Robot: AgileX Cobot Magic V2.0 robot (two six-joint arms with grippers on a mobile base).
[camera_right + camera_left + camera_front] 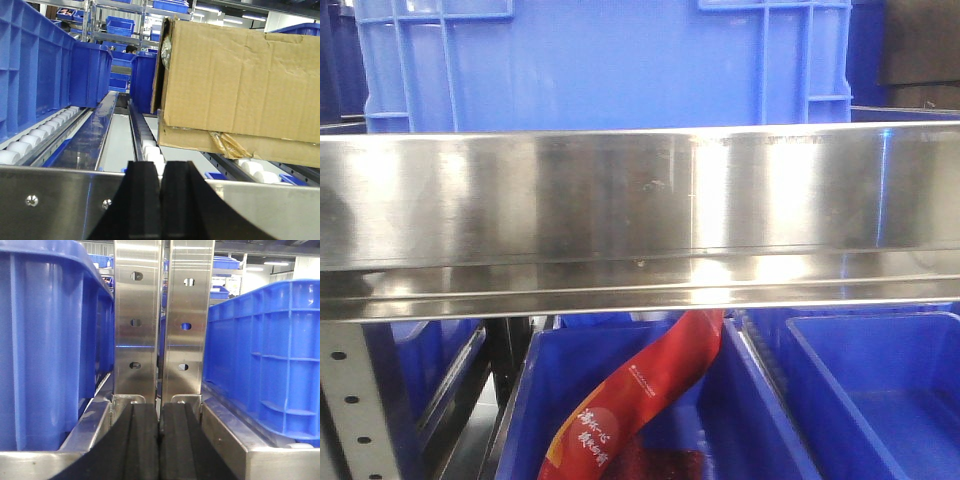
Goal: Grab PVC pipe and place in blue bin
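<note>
No PVC pipe shows in any view. My left gripper (160, 412) is shut and empty, its black fingers pressed together, pointing at two steel shelf uprights (162, 325) between two blue bins. My right gripper (160, 170) is shut and empty, level with a steel rail (60, 205) at the front of a roller shelf. Neither gripper shows in the front view. Blue bins stand around: one large on the upper shelf (600, 60), three below the rail (740, 420), (890, 390).
A wide steel shelf rail (640, 215) fills the middle of the front view. A red printed bag (640, 400) lies in the lower middle bin. A cardboard box (235, 85) sits on white rollers (150, 147) right of my right gripper; blue bins (35, 70) line the left.
</note>
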